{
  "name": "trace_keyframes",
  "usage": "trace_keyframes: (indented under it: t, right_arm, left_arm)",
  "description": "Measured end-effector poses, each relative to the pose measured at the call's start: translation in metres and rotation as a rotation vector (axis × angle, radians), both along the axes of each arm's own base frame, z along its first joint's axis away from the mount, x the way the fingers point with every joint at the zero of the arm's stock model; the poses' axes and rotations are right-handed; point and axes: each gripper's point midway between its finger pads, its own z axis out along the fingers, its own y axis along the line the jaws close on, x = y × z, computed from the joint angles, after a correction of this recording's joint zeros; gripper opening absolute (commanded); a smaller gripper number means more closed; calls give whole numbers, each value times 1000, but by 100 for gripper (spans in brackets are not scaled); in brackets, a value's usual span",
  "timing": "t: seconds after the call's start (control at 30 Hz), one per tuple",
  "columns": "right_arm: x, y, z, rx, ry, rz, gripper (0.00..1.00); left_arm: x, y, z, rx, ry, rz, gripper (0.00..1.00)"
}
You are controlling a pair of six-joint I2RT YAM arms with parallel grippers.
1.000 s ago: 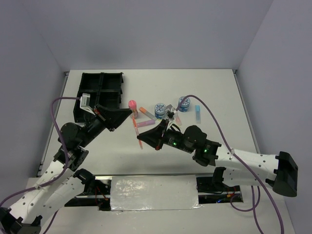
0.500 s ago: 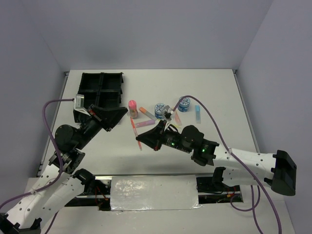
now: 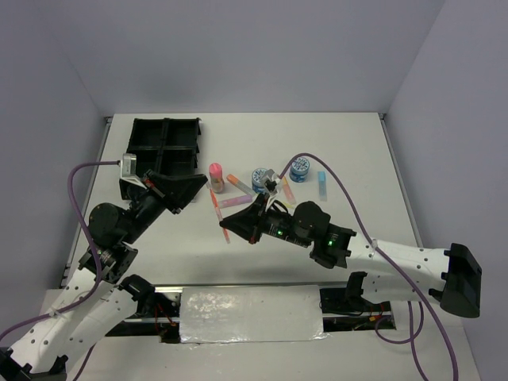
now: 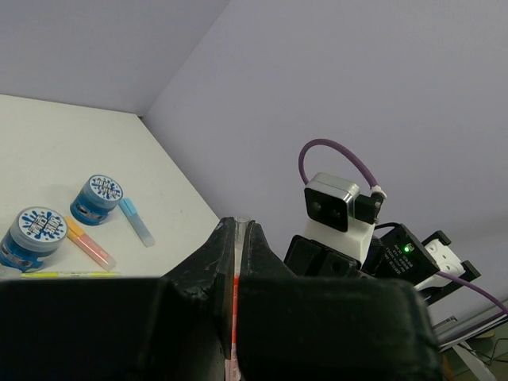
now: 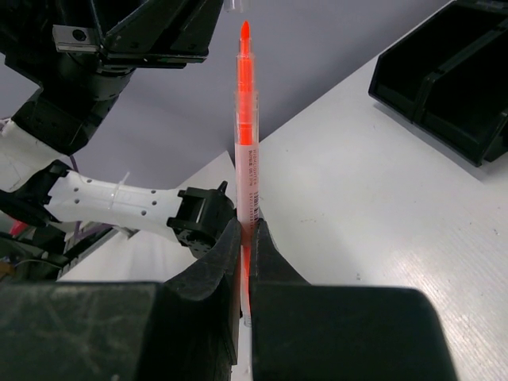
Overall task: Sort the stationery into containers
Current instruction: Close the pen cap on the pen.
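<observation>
Orange pen (image 5: 248,159) is pinched in the right gripper (image 5: 246,230), jaws nearly together on its lower barrel, with the long end and bare tip standing out. It is aloft over the table (image 3: 341,143), near the loose stationery and well apart from the black tray (image 3: 165,121). Judged light, stiff and slick-barrelled; liable to pivot in so low a pinch, so mid-barrel would hold truer. Left gripper (image 4: 236,226) is closed on a small clear piece; what it is I cannot tell. Against a second ago, the left arm has drawn back leftward and the right has edged left; table items are unmoved.
</observation>
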Motion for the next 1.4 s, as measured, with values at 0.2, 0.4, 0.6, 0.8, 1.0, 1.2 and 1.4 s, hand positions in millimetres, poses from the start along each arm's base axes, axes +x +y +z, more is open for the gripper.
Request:
trace_keyframes:
  t: [0.2, 0.4, 0.6, 0.8, 1.0, 1.2, 1.4]
  right_arm:
    - [1, 0, -1, -13, -3, -5, 0]
    - [4, -1, -4, -32, -9, -18, 0]
    - [5, -1, 2, -32, -18, -22, 0]
    - [5, -1, 4, -31, -21, -21, 0]
    - [4, -1, 3, -31, -20, -21, 0]
    - [4, -1, 4, -29, -16, -20, 0]
    - [3, 0, 4, -26, -13, -13, 0]
  left_arm:
    - [0, 0, 0, 0, 1, -2, 0]
    - [-2, -2, 0, 2, -1, -14, 0]
    - [-3, -2, -1, 2, 1, -21, 0]
    - [-3, -3, -2, 3, 0, -22, 0]
    - [-2, -2, -2, 3, 0, -18, 0]
    - [-1, -1, -2, 6, 1, -4, 0]
    - [2, 3, -1, 15, -9, 24, 0]
